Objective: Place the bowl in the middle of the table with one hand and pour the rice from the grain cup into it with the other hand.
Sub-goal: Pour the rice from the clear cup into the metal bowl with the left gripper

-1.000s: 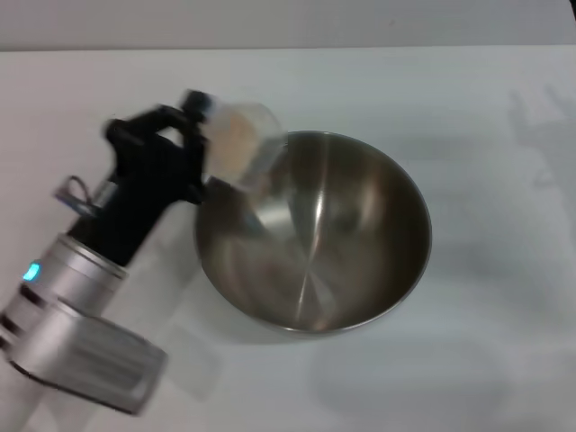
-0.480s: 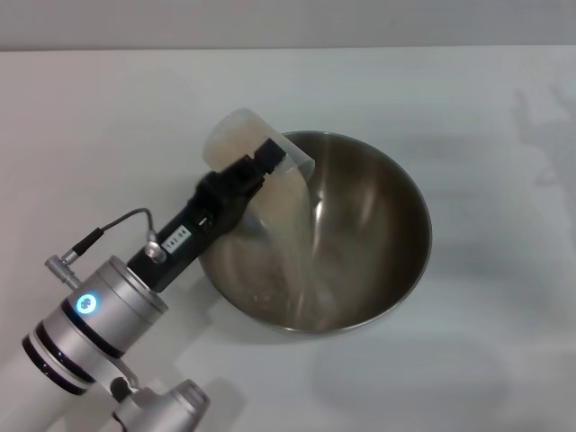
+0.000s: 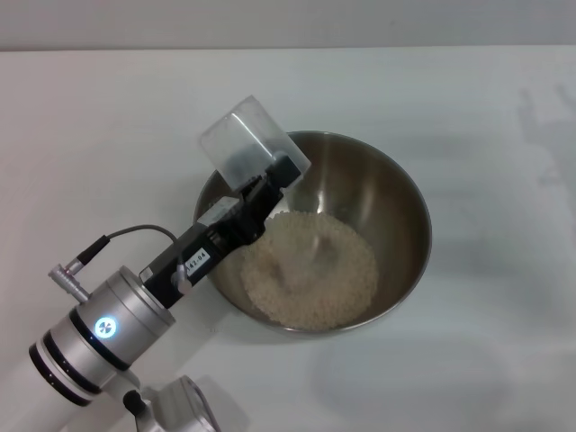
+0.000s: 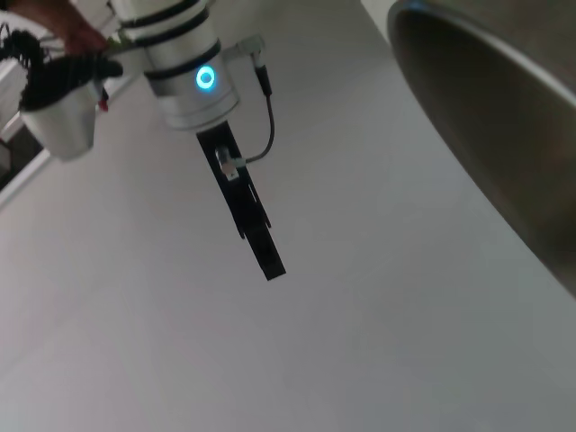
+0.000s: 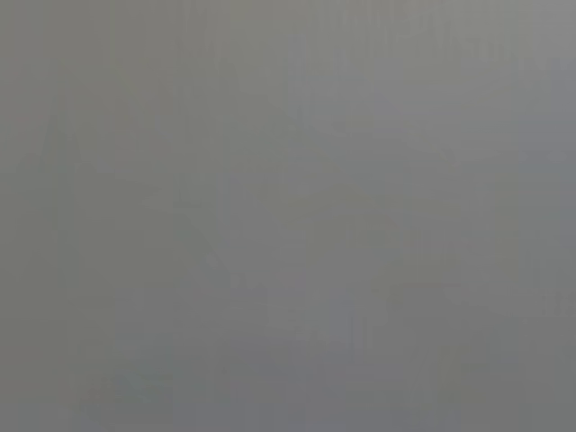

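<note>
The steel bowl (image 3: 396, 211) stands in the middle of the white table (image 3: 486, 108). A heap of pale rice (image 3: 310, 270) lies in its bottom. My left gripper (image 3: 270, 175) is shut on the clear grain cup (image 3: 247, 139) and holds it tipped over the bowl's left rim, mouth down toward the rice. The cup looks empty. The bowl's outer wall also shows in the left wrist view (image 4: 504, 117). That view shows my right gripper (image 4: 261, 247) farther off, apart from the bowl. The right wrist view is plain grey.
My left arm (image 3: 108, 324) reaches in from the near left corner, with a cable looping beside it. In the left wrist view a white cup-like container (image 4: 58, 126) sits at the scene's edge, beyond the right arm.
The left wrist has turned and tipped the cup further over the bowl's rim. The rice has poured out of the cup and now lies heaped in the bowl.
</note>
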